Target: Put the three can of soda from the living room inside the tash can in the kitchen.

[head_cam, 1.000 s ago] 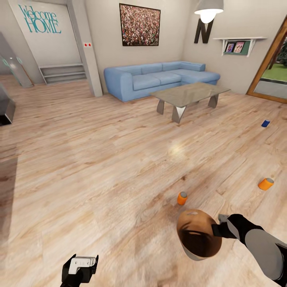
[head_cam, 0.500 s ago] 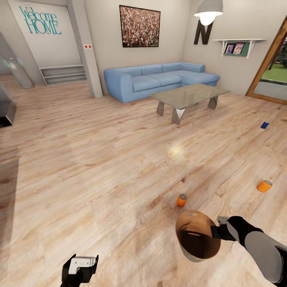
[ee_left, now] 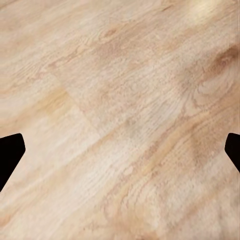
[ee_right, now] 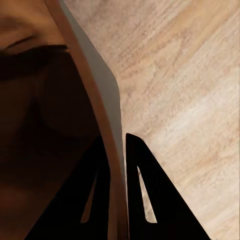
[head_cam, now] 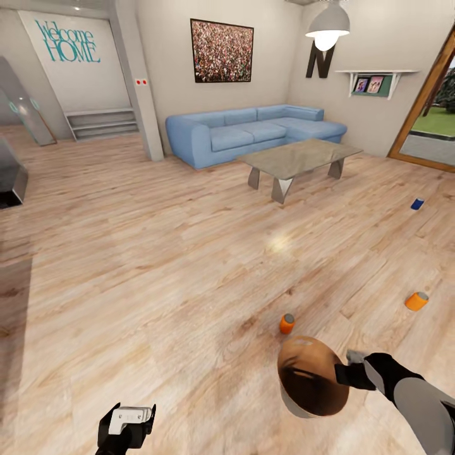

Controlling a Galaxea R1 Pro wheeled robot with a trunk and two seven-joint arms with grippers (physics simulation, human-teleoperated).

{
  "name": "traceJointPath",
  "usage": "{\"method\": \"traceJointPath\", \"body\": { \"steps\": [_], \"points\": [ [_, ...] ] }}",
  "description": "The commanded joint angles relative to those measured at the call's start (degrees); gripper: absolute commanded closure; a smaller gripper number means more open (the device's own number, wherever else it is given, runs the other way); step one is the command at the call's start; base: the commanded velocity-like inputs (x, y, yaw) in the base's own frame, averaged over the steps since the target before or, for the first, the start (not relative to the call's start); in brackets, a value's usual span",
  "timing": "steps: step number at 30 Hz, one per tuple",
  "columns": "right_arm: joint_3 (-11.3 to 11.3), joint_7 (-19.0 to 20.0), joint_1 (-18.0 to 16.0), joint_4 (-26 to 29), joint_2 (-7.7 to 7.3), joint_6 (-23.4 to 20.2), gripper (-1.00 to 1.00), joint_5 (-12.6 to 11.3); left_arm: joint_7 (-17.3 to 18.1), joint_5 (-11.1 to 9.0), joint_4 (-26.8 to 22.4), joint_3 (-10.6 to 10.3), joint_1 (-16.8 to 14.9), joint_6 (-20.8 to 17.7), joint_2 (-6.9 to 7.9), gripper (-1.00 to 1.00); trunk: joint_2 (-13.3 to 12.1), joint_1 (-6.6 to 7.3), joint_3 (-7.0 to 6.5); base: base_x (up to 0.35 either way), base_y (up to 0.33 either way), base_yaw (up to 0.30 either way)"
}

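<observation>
My right gripper [head_cam: 346, 371] is shut on the rim of the tash can [head_cam: 313, 379], a grey bin with a glossy orange-brown inside, held low over the wood floor. In the right wrist view the two fingers [ee_right: 145, 200] pinch the tash can wall [ee_right: 107, 115] between them. An orange can of soda [head_cam: 287, 323] stands upright just beyond the bin. A second orange can [head_cam: 416, 301] lies further right. A blue can [head_cam: 417, 203] sits far right near the glass door. My left gripper [head_cam: 129, 422] hangs open over bare floor, with nothing between its fingers [ee_left: 10, 152].
A grey low table [head_cam: 297, 158] and a blue corner sofa [head_cam: 253, 133] stand ahead. A pillar [head_cam: 140, 82] and steps [head_cam: 101, 121] are at the back left. A wood-framed glass door [head_cam: 430, 120] is on the right. A dark object [head_cam: 9, 180] sits at the left edge.
The whole head view has shifted slightly, so the room and cans sit a little differently in the picture. My right gripper still holds the bin; the left arm has not moved.
</observation>
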State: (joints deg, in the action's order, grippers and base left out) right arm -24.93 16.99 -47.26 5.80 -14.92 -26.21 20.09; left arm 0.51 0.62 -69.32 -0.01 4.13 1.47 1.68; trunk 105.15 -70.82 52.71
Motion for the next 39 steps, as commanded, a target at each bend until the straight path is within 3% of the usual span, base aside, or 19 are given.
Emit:
{"method": "traceJointPath", "body": {
  "steps": [1, 7, 19, 29, 39],
  "points": [
    [-1.1, 0.6, 0.2, 0.1, -0.08, 0.0, 1.0, -0.4, 0.0, 0.0, 0.0, 0.0, 0.0, 0.0, 0.0, -1.0, -0.4, 0.23, -0.29, 0.0, 0.0, 0.0],
    [-1.0, 2.1, 3.7, 0.5, -1.56, 0.2, 1.0, -0.5, 0.1, 0.0, 0.1, 0.0, 0.0, -0.1, -0.01, -1.0, -2.8, 1.55, -1.9, 0.0, 0.0, 0.0],
    [-1.0, 4.1, 4.6, 0.5, -1.94, 0.3, 1.0, -0.4, 0.1, -0.1, 1.3, 0.1, 0.0, -0.1, 0.07, -1.0, -7.6, 4.18, -5.12, 0.0, 0.0, 0.0],
    [-1.0, 3.9, 4.7, 0.4, -1.52, 0.3, 1.0, -0.4, 0.1, -0.4, 1.3, 0.1, 0.0, 0.1, 0.08, -1.0, -7.6, 4.18, -5.72, 0.012, 0.0, 0.0],
    [-1.0, 3.9, 4.7, 0.4, -1.5, 0.4, 1.0, -0.5, -0.1, 0.1, 1.3, -0.2, 0.0, 0.0, 0.03, -1.0, -7.6, 4.18, -5.91, 0.234, -0.046, -0.154]
  ]
}}
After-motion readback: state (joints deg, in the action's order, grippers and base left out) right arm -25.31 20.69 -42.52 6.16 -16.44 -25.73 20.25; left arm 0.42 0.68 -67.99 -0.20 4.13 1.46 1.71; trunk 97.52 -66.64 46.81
